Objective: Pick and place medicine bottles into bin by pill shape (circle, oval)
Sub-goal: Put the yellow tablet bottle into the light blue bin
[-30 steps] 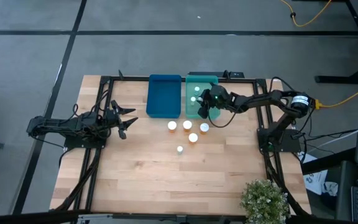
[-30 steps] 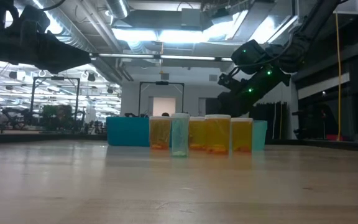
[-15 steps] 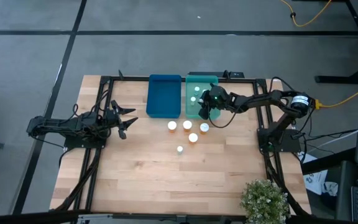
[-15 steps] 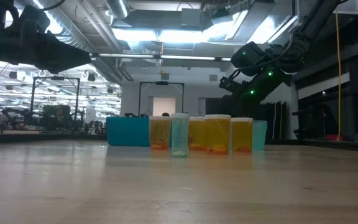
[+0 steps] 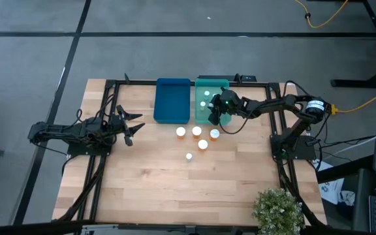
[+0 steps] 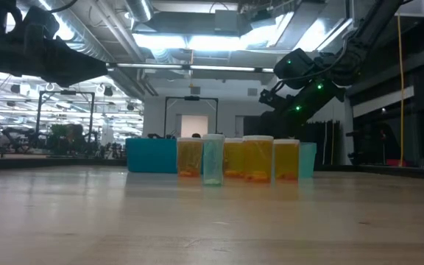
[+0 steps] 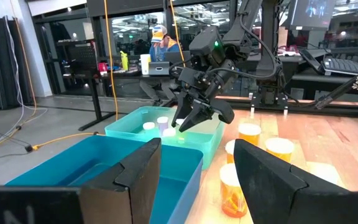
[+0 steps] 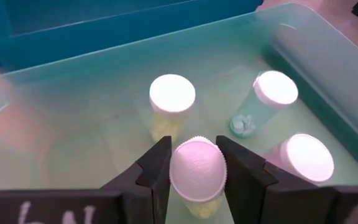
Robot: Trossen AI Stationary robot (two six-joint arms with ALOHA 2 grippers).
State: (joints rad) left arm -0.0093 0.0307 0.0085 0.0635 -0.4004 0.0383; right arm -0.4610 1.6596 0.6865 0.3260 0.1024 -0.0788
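The right gripper [image 8: 196, 171] hangs over the teal bin [image 5: 202, 85] and its two fingers pinch a small pale bottle [image 8: 196, 169] by the sides, just under the white cap. The bottle stands upright between the fingers, so its long axis points down into the bin, and the bin floor lies directly below it. Three other pale bottles [image 8: 173, 106] already rest inside this bin, close to the held one but not touching it as far as I can see; one of them stands upright with round pills visible through its wall. I judge that the coming move is only a short lowering and a release, and the free floor spot under the gripper looks narrow between those neighbours. The blue bin [image 5: 173, 99] beside it shows nothing inside. On the wooden table [image 5: 142, 189], in front of the bins, four amber bottles [image 5: 181, 132] and one pale bottle [image 5: 188, 156] wait; they are nearer to the right arm than to the left one. The left gripper [image 5: 130, 126] waits at the left side of the table, well apart from the bottles, with its fingers spread and holding nothing.
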